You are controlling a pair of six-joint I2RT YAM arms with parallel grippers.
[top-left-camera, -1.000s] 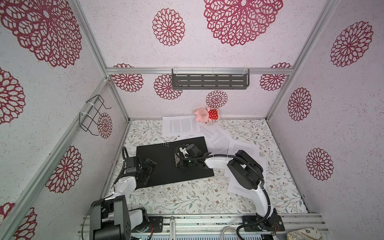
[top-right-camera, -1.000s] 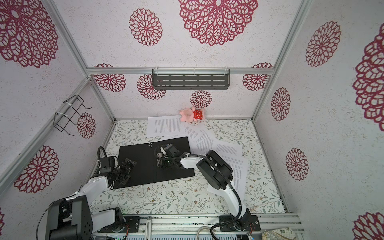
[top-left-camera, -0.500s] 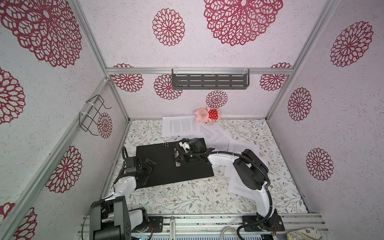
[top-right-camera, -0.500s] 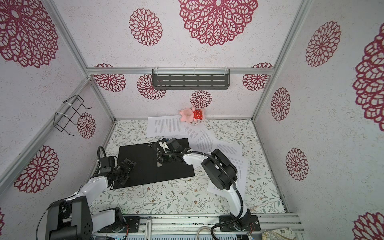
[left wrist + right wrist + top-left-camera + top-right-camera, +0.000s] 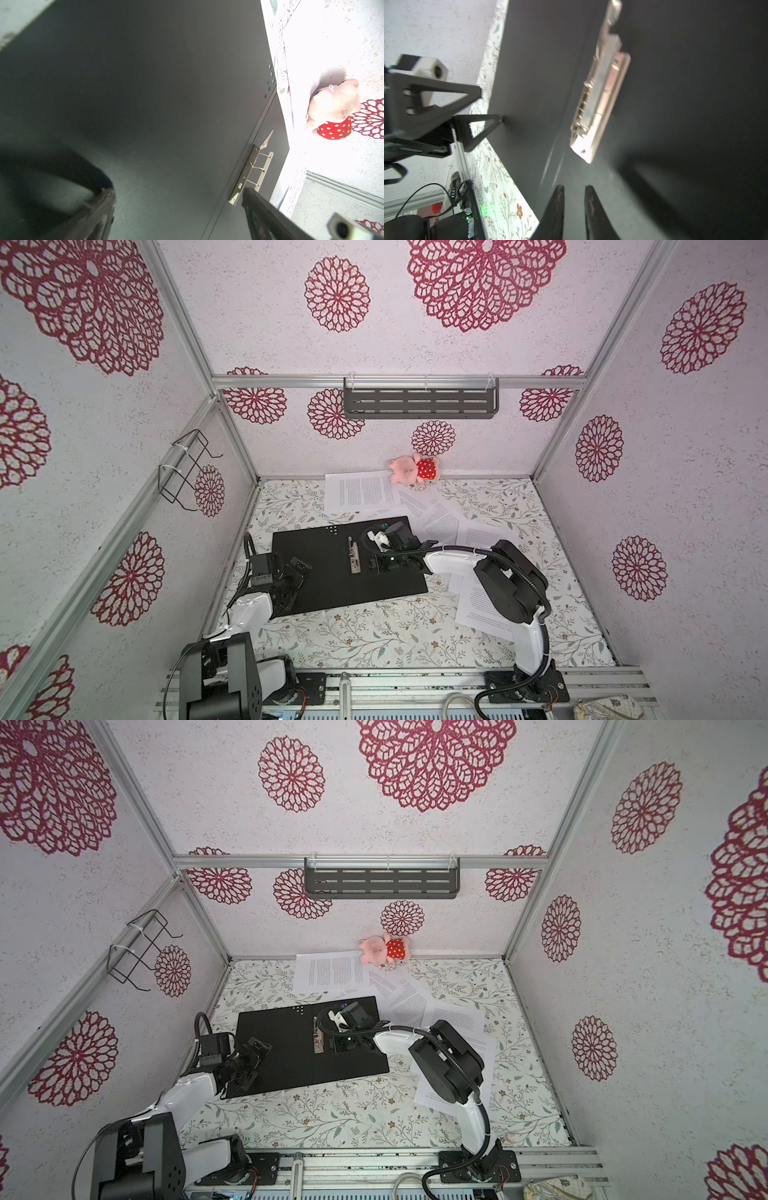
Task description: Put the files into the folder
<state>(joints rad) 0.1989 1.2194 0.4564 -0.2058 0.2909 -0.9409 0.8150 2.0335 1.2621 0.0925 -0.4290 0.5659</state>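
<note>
- Across the lower half of both top views: a table (image 5: 374, 635) with a flowered cover, enclosed by patterned walls.
- Folder (image 5: 324, 568): lies flat and open at centre left of the table, black inside face up. No sheet lies on it.
- Files (image 5: 361, 493): loose printed sheets outside the folder. One lies at the back wall above the folder. Others overlap in a fan from the folder's upper right corner down the right side, and some are partly hidden under the right arm.
- Left gripper (image 5: 177, 191): jaws spread wide and holding nothing, at the folder's left edge. One fingertip appears to touch the black surface in the right wrist view.
- Right gripper (image 5: 574, 187): low over the folder's right half, just beside the clip. A narrow gap shows between its fingers (image 5: 588, 199), with nothing in it.
- Soft toy (image 5: 413, 468): pink with a red spotted body, against the back wall, touching the rear sheet's corner.
- Clip (image 5: 354, 556): a metal strip along the folder's centre fold, with nothing under it.
</note>
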